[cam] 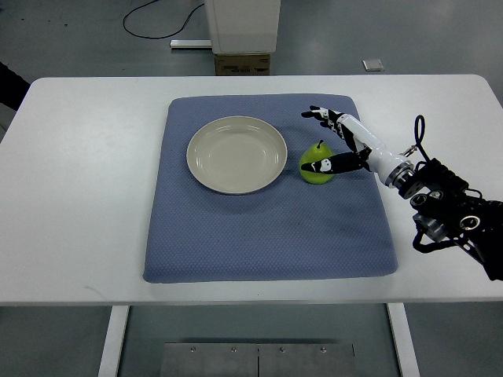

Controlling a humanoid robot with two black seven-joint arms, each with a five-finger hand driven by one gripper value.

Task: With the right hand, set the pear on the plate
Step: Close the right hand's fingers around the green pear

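Observation:
A green pear (314, 171) with a short stem stands upright on the blue mat (267, 228), just right of the cream plate (236, 154), which holds nothing. My right hand (315, 141) comes in from the right edge and is open at the pear. Its thumb (328, 166) lies across the pear's near side, and the other fingers (324, 116) stretch out past the far side without closing on the fruit. The pear rests on the mat. No left arm shows.
The mat lies in the middle of a white table (78, 196). Beyond the table's far edge stand a white machine base with a cardboard box (242, 63) and a black cable (157, 20) on the floor. A dark shape (9, 85) shows at the left edge.

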